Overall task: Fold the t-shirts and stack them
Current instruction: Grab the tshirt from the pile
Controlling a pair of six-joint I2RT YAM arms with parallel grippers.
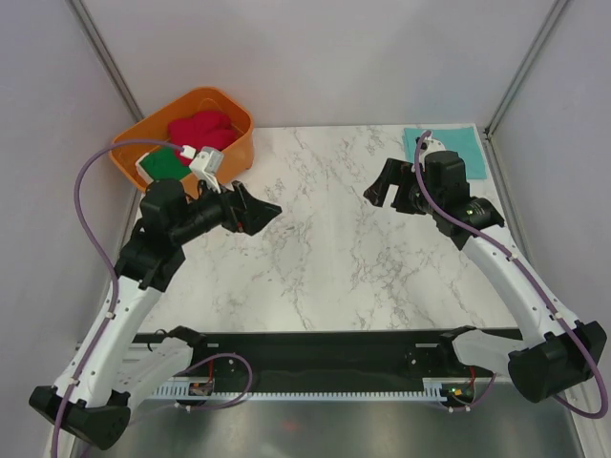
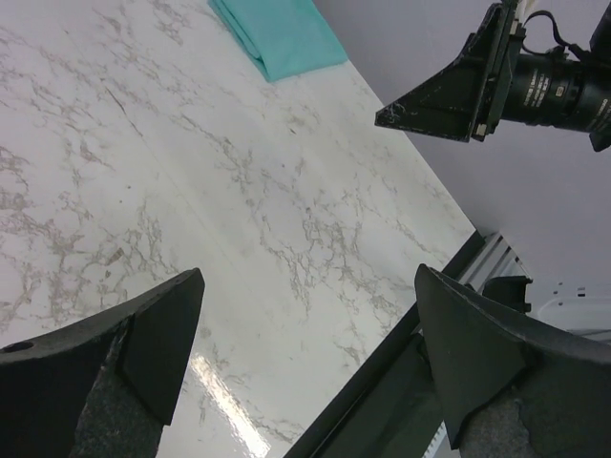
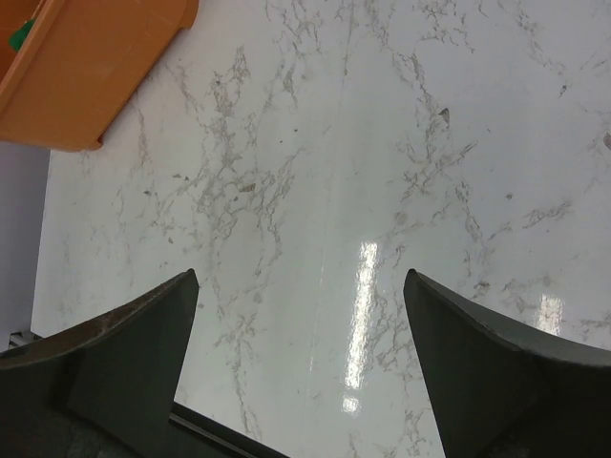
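Observation:
A bright red t-shirt (image 1: 203,128) lies crumpled in the orange tub (image 1: 239,132) at the back left, with a dark green one (image 1: 158,162) beside it. A teal t-shirt (image 1: 466,149) lies folded flat at the table's back right corner, also in the left wrist view (image 2: 282,35). My left gripper (image 1: 260,212) hovers open over the marble just right of the tub, nothing between its fingers. My right gripper (image 1: 385,188) hangs open left of the teal shirt, also empty. Both wrist views show wide-apart jaws over bare marble.
The marble table (image 1: 334,258) spans the middle. A black rail (image 1: 315,348) runs along its near edge by the arm bases. Grey walls close in the left, back and right. A corner of the orange tub (image 3: 86,67) shows in the right wrist view.

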